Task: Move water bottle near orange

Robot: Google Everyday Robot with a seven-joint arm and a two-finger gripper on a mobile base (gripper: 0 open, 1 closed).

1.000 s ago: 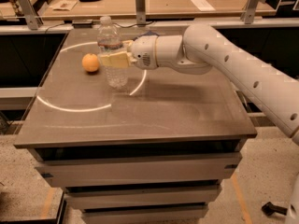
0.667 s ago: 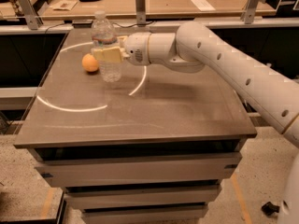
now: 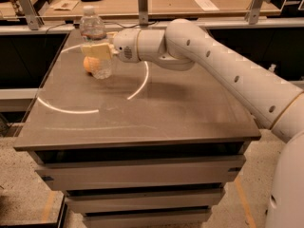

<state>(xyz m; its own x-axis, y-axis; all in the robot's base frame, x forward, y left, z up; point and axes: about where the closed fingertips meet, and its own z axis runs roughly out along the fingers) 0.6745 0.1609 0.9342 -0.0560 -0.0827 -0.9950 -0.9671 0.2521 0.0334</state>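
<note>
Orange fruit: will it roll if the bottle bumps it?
Probably: the small round orange fruit sits loose on the flat table. The gripper, at the table's back left, holds the clear plastic water bottle right by it, so a nudge seems possible.

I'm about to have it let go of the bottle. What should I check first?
1. Gripper at the table's far left, fingers closed around the water bottle: ok.
2. Bottle upright: ok.
3. Bottle close to the orange, which shows just behind its lower part: ok.
4. Bottle base resting on the table: cannot tell.
5. Bottle clear of touching the orange: cannot tell.
</note>
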